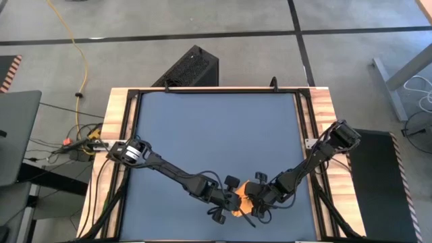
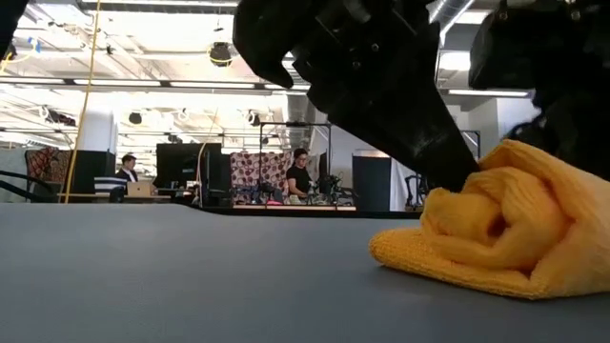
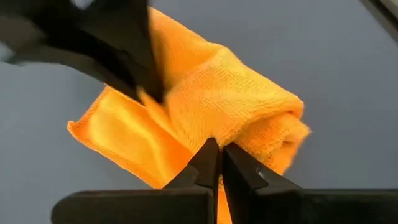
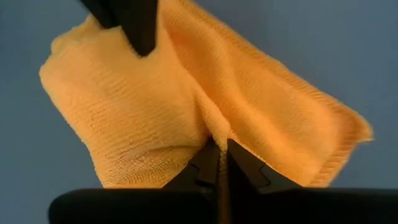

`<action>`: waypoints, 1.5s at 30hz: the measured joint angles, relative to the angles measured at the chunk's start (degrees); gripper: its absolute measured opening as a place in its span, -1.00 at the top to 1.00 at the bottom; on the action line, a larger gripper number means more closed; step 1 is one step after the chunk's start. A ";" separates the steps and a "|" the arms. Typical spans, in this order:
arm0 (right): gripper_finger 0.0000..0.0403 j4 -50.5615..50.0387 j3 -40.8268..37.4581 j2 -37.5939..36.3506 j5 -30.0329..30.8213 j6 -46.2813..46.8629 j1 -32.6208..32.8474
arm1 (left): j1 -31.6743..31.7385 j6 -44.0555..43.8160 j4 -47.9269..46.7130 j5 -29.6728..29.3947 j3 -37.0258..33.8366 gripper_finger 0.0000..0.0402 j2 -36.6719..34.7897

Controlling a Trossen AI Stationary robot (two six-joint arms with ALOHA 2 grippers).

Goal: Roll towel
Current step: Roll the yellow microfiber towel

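The yellow-orange towel [image 1: 241, 202] lies partly rolled on the dark tabletop near the front edge, right of the middle. In the low view its roll [image 2: 515, 229] rests on a flat flap that lies on the table. My left gripper [image 3: 216, 152] comes in from the left, shut, with its tips at the roll. My right gripper [image 4: 219, 146] comes in from the right and is shut on the cloth. The two grippers meet over the towel [image 1: 244, 200] and hide most of it from above. My left gripper touches the rolled part of the towel [image 3: 230, 134] with its shut fingertips, slanting down from the table's left. Whether any cloth is caught between the tips, I cannot tell. The roll stays on the table. My right gripper pinches a small raised fold of the towel [image 4: 214, 127] between its two fingertips, slanting down from the table's right. The cloth puckers toward the tips. The towel rests on the table, with a flat flap [image 4: 311, 137] spread to one side.
Bare blue-grey tabletop [image 1: 216, 135] stretches behind and to the left of the towel. A wooden frame [image 1: 115, 135] borders the table, with cables along the left side. Beyond the table, people sit at desks far back in the room [image 2: 300, 171].
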 joint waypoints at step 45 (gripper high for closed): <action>0.00 -2.85 0.23 -2.79 20.77 -60.86 13.20 | -8.26 -22.81 3.84 -3.43 -7.85 1.00 -0.27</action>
